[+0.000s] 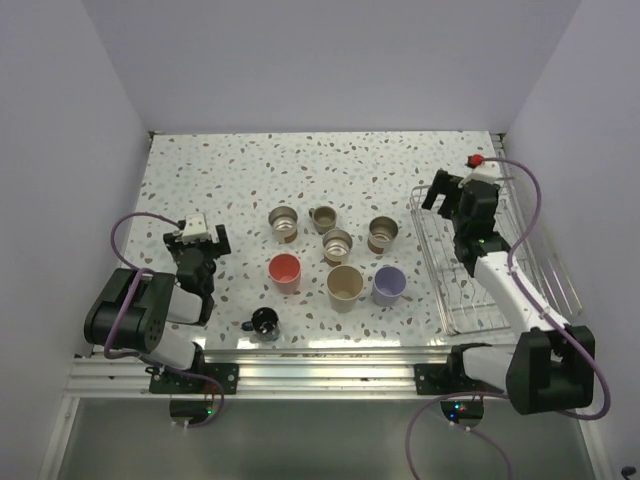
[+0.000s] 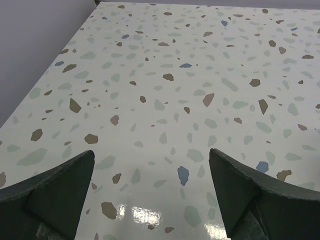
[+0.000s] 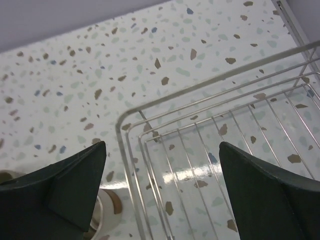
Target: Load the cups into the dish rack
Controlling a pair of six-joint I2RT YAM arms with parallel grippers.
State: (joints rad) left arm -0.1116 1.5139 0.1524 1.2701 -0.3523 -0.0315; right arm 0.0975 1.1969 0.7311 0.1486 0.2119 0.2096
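Eight cups stand on the speckled table. At mid-table are a steel cup [image 1: 284, 222], a small tan mug [image 1: 322, 218], a steel cup [image 1: 338, 245], a tan cup [image 1: 383, 234], a red-pink cup [image 1: 285, 271], a beige cup [image 1: 344, 287] and a lavender cup [image 1: 389, 285]. A small dark blue cup [image 1: 264, 322] stands near the front edge. The wire dish rack [image 1: 440, 290] lies at the right and holds no cups. My right gripper [image 1: 452, 205] is open and empty above the rack's far left corner [image 3: 125, 120]. My left gripper [image 1: 197, 243] is open and empty over bare table, left of the cups.
Pale walls close the table on the left, back and right. Part of a pale cup [image 3: 102, 215] shows just outside the rack's left side in the right wrist view. The left wrist view shows speckled tabletop [image 2: 170, 75] and some pale wall.
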